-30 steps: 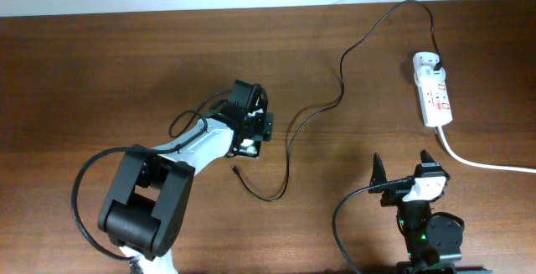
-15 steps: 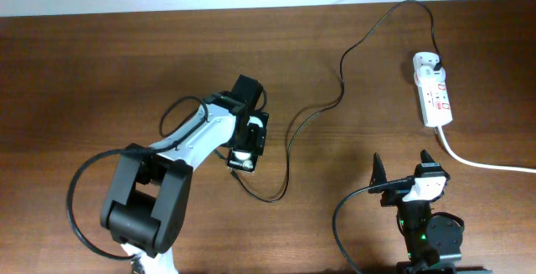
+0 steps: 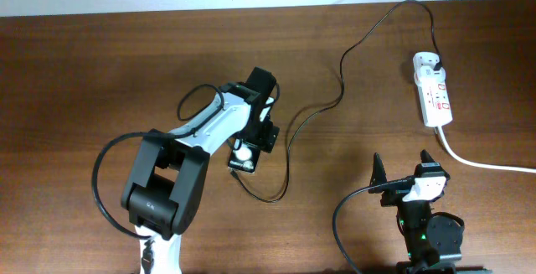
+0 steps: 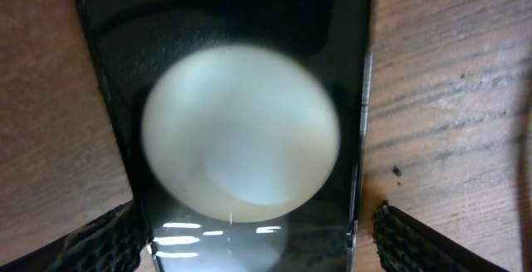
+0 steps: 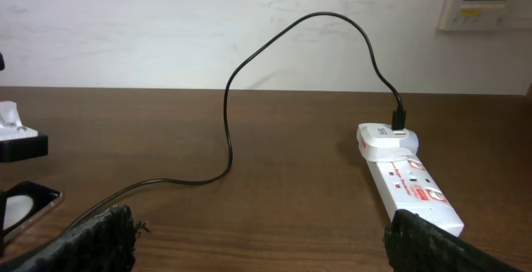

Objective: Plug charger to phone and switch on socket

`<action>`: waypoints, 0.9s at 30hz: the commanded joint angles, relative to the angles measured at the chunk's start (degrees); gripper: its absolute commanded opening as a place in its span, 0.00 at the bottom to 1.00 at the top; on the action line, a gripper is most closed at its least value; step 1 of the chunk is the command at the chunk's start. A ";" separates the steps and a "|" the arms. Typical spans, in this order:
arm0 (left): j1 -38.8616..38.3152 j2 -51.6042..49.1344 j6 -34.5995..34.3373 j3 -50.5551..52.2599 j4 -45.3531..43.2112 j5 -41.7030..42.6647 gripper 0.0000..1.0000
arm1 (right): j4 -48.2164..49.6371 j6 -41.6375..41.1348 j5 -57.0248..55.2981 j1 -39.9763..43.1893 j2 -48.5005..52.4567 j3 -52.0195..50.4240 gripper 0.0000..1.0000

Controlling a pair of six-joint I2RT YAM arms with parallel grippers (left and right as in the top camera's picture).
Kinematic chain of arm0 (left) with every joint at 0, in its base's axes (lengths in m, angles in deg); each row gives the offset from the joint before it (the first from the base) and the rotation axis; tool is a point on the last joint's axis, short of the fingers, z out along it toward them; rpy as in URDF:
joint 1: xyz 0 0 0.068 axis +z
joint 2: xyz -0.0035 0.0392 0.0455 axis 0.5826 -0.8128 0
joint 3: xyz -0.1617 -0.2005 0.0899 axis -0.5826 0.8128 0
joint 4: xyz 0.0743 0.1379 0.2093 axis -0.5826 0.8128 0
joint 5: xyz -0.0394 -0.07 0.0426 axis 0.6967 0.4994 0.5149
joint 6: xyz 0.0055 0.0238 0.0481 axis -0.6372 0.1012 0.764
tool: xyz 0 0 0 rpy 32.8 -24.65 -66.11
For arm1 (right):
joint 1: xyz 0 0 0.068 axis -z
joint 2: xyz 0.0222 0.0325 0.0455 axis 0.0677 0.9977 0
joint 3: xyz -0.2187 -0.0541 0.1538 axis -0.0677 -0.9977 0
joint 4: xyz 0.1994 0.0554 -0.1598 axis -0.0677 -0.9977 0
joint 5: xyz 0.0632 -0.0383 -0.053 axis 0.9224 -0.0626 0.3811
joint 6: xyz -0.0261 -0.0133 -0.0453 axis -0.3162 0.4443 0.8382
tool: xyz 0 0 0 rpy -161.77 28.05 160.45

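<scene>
The black phone [image 3: 242, 153] lies flat on the wooden table, and a big round pale shape shows on its face in the left wrist view [image 4: 241, 131]. My left gripper [image 3: 252, 143] hovers just over it, open, one finger on each side of the phone [image 4: 258, 243]; wood shows between the right finger and the phone's edge. The charger cable [image 3: 341, 73] runs from its plug [image 3: 436, 59] in the white socket [image 3: 435, 94] down to a loose tip [image 3: 232, 172] beside the phone. My right gripper [image 3: 402, 178] is open and empty, well above the table [image 5: 266, 247], facing the socket [image 5: 411, 185].
The socket's thick white cord [image 3: 490, 164] runs off the right edge. The cable [image 5: 229, 122] loops across the middle of the table. A pale wall stands behind the table's far edge.
My left arm has turned its wrist and moved back a little over the phone, so that its fingers now stand on either side of it. The right arm has not moved.
</scene>
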 commanded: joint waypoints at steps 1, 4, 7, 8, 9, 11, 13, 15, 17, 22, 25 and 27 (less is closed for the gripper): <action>-0.44 -4.35 -1.33 0.61 1.40 -3.37 0.94 | -0.33 0.37 -0.70 -0.26 -0.39 -0.28 0.99; -0.44 -4.35 -1.38 0.61 0.02 -3.26 0.99 | -0.33 0.37 -0.70 -0.26 -0.39 -0.28 0.99; -0.28 -4.35 -1.38 0.61 -0.04 -3.28 0.75 | -0.33 0.37 -0.70 -0.26 -0.39 -0.28 0.99; -0.28 -4.35 -1.38 0.61 -0.09 -3.28 0.64 | -0.33 0.37 -0.70 -0.26 -0.39 -0.28 0.99; -0.28 -4.35 -1.40 0.61 -0.13 -3.28 0.64 | -0.33 0.37 -0.70 -0.26 -0.39 -0.28 0.99; -0.28 -4.33 -1.42 0.52 -0.15 -3.28 0.60 | -0.33 0.37 -0.70 -0.26 -0.39 -0.28 0.99; -0.28 -4.31 -1.44 -0.44 0.00 -3.28 0.59 | -0.33 0.37 -0.70 -0.26 -0.39 -0.28 0.99; -0.09 -3.58 -3.02 -3.10 1.57 -3.23 0.58 | -0.33 0.37 -0.70 -0.26 -0.39 -0.28 0.98; 1.40 -0.98 -4.00 -6.47 3.89 -1.51 0.58 | -0.33 0.37 -0.70 -0.26 -0.39 -0.28 0.99; 11.58 9.16 -3.89 -9.16 4.68 19.19 0.61 | -0.33 0.37 -0.70 -0.26 -0.39 -0.28 0.99; 20.48 10.80 -0.04 -9.14 4.72 41.77 0.61 | -0.33 0.37 -0.70 -0.26 -0.37 -0.28 0.99; 25.94 10.45 3.30 -7.50 4.66 53.48 0.60 | -0.33 0.37 -0.70 -0.26 -0.39 -0.28 0.98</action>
